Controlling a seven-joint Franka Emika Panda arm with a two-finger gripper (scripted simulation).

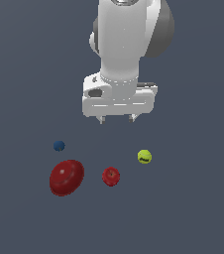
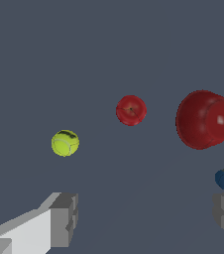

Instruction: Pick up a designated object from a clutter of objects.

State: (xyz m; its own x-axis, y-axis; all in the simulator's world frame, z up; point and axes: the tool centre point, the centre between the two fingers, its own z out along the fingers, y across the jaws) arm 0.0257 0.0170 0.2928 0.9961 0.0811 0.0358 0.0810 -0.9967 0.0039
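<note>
Flat slate-grey surface [image 1: 203, 208], four loose rounds. Pincer [image 1: 117, 119] spread wide, empty, hanging above; tennis ball [image 1: 144, 157] lower right of centre, clear of apple [image 1: 111, 176], so graspable.

plain dark grey-blue floor [image 1: 193, 213], flat, uniform, filling both views

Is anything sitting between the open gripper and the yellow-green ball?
Nothing visible. The yellow-green ball lies apart from the red apple, with bare floor between it and the gripper.
</note>
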